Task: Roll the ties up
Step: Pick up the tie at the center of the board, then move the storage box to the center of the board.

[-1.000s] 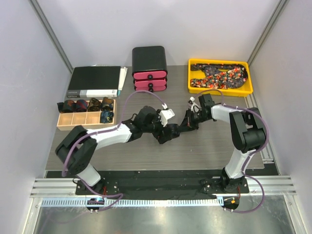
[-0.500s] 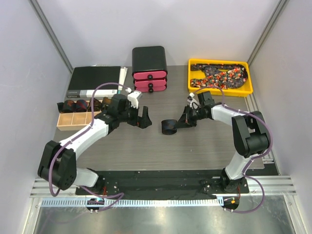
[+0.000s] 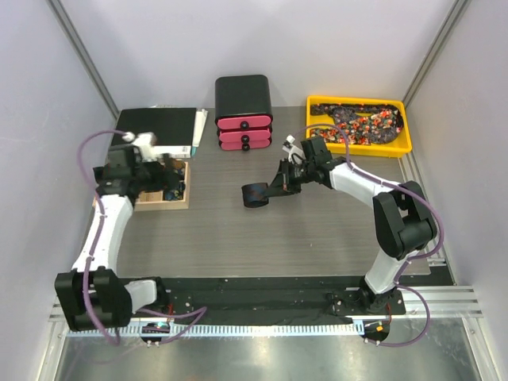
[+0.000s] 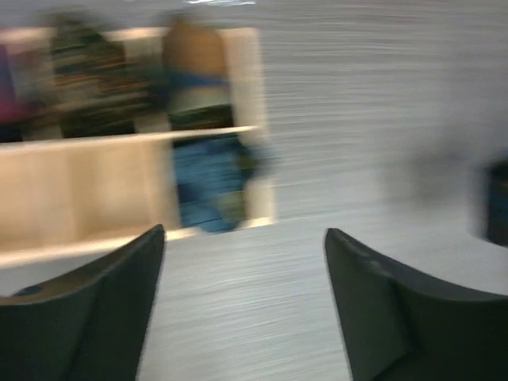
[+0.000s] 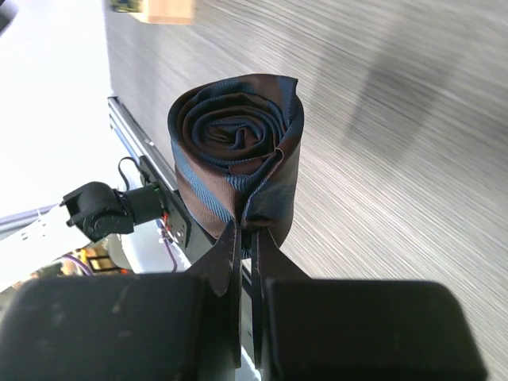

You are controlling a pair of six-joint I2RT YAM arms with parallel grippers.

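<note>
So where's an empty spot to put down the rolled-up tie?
The widest bare tabletop lies between the rolled tie and the near edge, right of the wooden organizer. It's crowded at the back: drawers, yellow tray, and the left gripper over the organizer.

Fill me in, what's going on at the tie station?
The right tool is shut on a rolled tie, pinching the coil's outer flap over the middle of the table. The coil hangs clear of the surface. The left tool is open and empty, hovering at the corner of the wooden organizer, where stored coils sit in compartments. Unrolled speckled ties lie in the yellow tray at the back right.
</note>
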